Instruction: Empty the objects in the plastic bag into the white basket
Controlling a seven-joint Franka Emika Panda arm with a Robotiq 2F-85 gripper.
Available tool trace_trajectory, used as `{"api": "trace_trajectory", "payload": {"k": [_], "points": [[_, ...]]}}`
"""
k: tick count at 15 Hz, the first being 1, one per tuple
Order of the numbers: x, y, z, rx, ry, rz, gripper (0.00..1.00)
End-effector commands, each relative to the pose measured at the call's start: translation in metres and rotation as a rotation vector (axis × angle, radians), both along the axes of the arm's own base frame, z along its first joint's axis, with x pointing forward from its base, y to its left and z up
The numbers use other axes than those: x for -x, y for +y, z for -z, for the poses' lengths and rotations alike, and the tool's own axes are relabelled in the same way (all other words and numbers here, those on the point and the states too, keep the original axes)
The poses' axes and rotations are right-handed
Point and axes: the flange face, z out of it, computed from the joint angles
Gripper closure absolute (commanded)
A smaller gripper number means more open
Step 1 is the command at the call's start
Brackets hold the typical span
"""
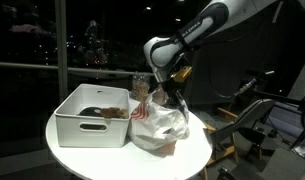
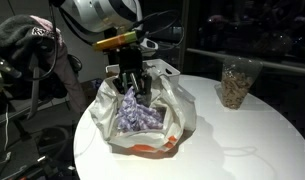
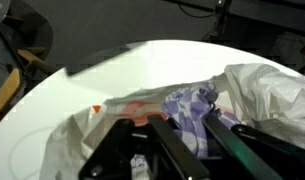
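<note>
You are working with a bag (image 2: 180, 108) of thin, crinkled white plastic with a slight gloss. The cloth (image 2: 132, 115) inside it looks soft, patterned purple and white. The basket (image 1: 82, 128) is smooth, matt white plastic. The worktop (image 2: 242, 140) is smooth, white and faintly shiny. The claw (image 2: 132, 88) is matt black.
</note>
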Motion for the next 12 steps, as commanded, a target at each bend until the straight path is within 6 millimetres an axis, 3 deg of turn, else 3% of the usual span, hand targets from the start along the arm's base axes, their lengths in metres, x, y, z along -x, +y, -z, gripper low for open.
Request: {"api": "trace_trajectory", "payload": {"k": [1, 8, 12], "points": [[0.001, 0.004, -0.062, 0.09, 0.05, -0.006, 0.98], [0.024, 0.024, -0.191, 0.222, -0.154, -0.041, 0.97], [0.041, 0.041, -0.263, 0.206, -0.386, -0.026, 0.98]]}}
